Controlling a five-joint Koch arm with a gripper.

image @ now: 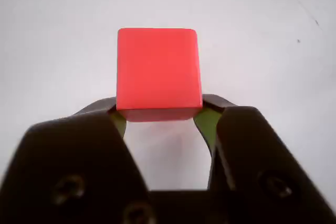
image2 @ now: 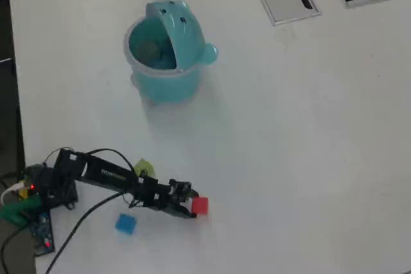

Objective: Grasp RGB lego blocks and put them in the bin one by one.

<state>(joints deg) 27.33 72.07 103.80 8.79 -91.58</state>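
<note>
A: Wrist view first: the end effector (image: 159,115) has its two black jaws pressed against the lower corners of the red block (image: 157,72), one on each side, so it is clamped on that block. Green pads (image: 207,121) show on the inner faces of the jaws.

B: And from above?

A: In the overhead view the same red block (image2: 200,205) sits at the tip of the end effector (image2: 193,209), low in the picture and a little left of centre. The arm (image2: 109,174) stretches from its base at the left edge across the white bench (image2: 308,158) toward it.

B: The other blocks?

A: The blue block (image2: 126,223) lies on the bench just below the arm, apart from it. The yellow-green block (image2: 143,169) shows just above the arm (partly hidden by it, so I cannot tell whether they touch).

B: Where is the bin?

A: The bin (image2: 168,85) stands upright in the upper left part of the overhead view, well apart from the arm and all three blocks. Its curved flap (image2: 176,24) with small dark dots is raised at the far rim, and a knob (image2: 209,54) sticks out on its right side.
</note>
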